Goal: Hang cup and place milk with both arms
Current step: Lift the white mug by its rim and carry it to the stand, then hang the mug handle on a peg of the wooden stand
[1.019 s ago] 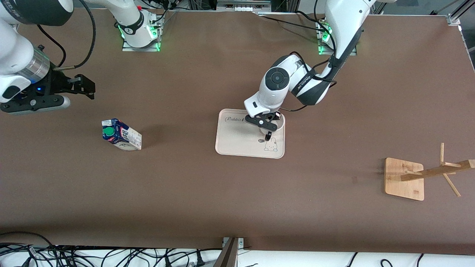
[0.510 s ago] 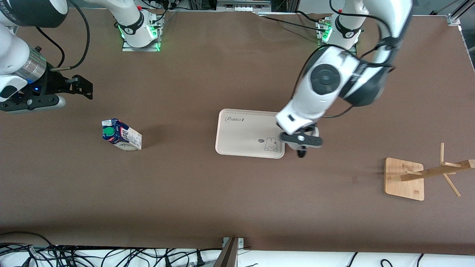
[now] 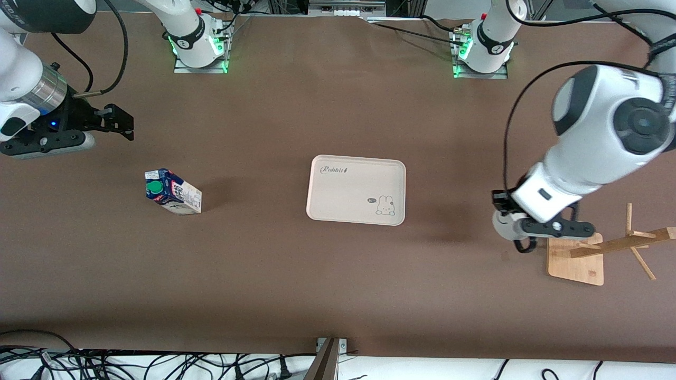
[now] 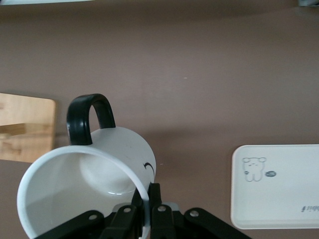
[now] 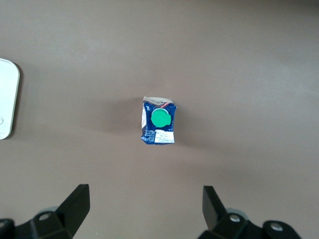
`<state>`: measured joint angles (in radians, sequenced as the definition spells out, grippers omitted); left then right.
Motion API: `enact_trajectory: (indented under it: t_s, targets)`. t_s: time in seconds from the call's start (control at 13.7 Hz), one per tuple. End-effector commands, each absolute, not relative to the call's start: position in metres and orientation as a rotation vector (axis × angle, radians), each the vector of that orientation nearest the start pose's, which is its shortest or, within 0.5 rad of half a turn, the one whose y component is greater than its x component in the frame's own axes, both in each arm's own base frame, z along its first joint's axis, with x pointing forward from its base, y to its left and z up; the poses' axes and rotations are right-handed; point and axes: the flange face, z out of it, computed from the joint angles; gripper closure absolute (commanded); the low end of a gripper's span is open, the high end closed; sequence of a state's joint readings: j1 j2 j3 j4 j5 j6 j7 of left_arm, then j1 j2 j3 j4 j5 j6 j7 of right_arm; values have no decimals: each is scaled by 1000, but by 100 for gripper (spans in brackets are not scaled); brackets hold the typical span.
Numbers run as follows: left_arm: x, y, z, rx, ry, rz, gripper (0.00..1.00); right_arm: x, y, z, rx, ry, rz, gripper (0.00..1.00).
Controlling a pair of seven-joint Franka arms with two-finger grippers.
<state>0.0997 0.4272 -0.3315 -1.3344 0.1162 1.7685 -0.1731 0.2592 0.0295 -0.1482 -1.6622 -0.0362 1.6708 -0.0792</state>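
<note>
My left gripper [image 3: 520,235] is shut on the rim of the white cup [image 3: 503,224] and holds it in the air beside the base of the wooden rack [image 3: 575,256]. In the left wrist view the fingers [image 4: 155,199] pinch the cup's wall [image 4: 89,184], and its black handle [image 4: 87,117] points toward the rack base [image 4: 25,127]. The milk [image 3: 171,192] stands on the table toward the right arm's end. My right gripper [image 3: 113,124] is open and empty in the air near it. The right wrist view shows the milk's green cap [image 5: 160,118] ahead of the open gripper [image 5: 147,209].
A cream tray [image 3: 338,203] with a rabbit drawing lies at mid-table with nothing on it; it also shows in the left wrist view [image 4: 294,199]. The rack's leaning pole with pegs [image 3: 623,243] reaches toward the table's edge at the left arm's end.
My left gripper lifted the cup off the tray and carried it toward the left arm's end, up to the rack base. My right gripper barely moved.
</note>
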Motion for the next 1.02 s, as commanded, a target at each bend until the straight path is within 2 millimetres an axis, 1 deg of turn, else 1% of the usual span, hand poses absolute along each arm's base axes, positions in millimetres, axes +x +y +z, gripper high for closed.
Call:
enact_trajectory:
  t_s: [0.0, 0.15, 0.22, 0.36, 0.51, 0.66, 0.8, 0.95]
  targets:
    - [679, -52, 505, -3199, 127, 58, 100, 561, 56, 577, -3180, -308, 9, 0]
    - [678, -27, 526, -3191, 217, 74, 100, 561, 53, 577, -3181, -299, 9, 0]
    - [678, -19, 529, -3191, 238, 84, 100, 561, 53, 577, -3181, -296, 9, 0]
    - [677, 0, 533, -3190, 237, 82, 100, 561, 53, 577, -3184, -282, 11, 0]
    - [673, 13, 532, -3187, 224, 125, 100, 561, 53, 578, -3186, -279, 20, 0]
    - [669, 36, 531, -3194, 174, 158, 100, 567, 51, 579, -3180, -269, -11, 0]
    - [669, 38, 531, -3189, 171, 163, 100, 567, 52, 581, -3181, -273, -9, 0]
    - [667, 45, 530, -3187, 155, 185, 100, 569, 51, 580, -3180, -268, -16, 0]
